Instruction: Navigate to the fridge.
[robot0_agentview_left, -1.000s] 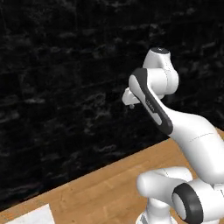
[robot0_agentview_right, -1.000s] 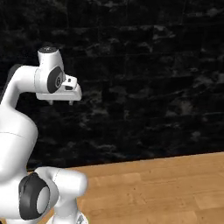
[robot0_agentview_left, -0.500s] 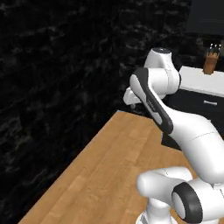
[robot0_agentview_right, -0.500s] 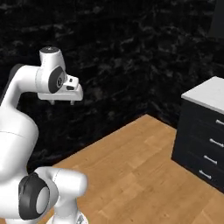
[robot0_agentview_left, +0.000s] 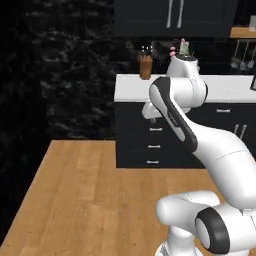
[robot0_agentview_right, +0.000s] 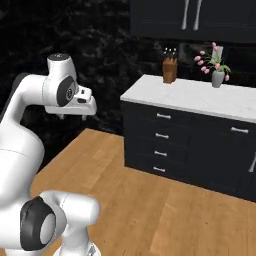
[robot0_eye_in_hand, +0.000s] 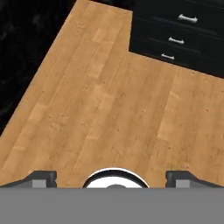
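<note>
The fridge is out of view. My gripper (robot0_eye_in_hand: 111, 179) hangs open above the wooden floor (robot0_eye_in_hand: 100, 100), its two dark fingertips (robot0_eye_in_hand: 43, 178) far apart with nothing between them. From the base cameras the hand (robot0_agentview_left: 152, 111) is held high in front of the arm, level with the counter top, and points down (robot0_agentview_right: 75, 114).
A black drawer cabinet (robot0_agentview_right: 165, 145) with a white top (robot0_agentview_right: 200, 97) stands ahead to the right. On it are a knife block (robot0_agentview_left: 145, 66) and a vase of pink flowers (robot0_agentview_right: 216, 70). Black upper cabinets (robot0_agentview_left: 175, 15) hang above. A dark stone wall (robot0_agentview_left: 60, 70) runs along the left.
The whole picture has swung as the base turned: the black wall slid left and the cabinet with its white top came into fuller view. The arm holds the same pose.
</note>
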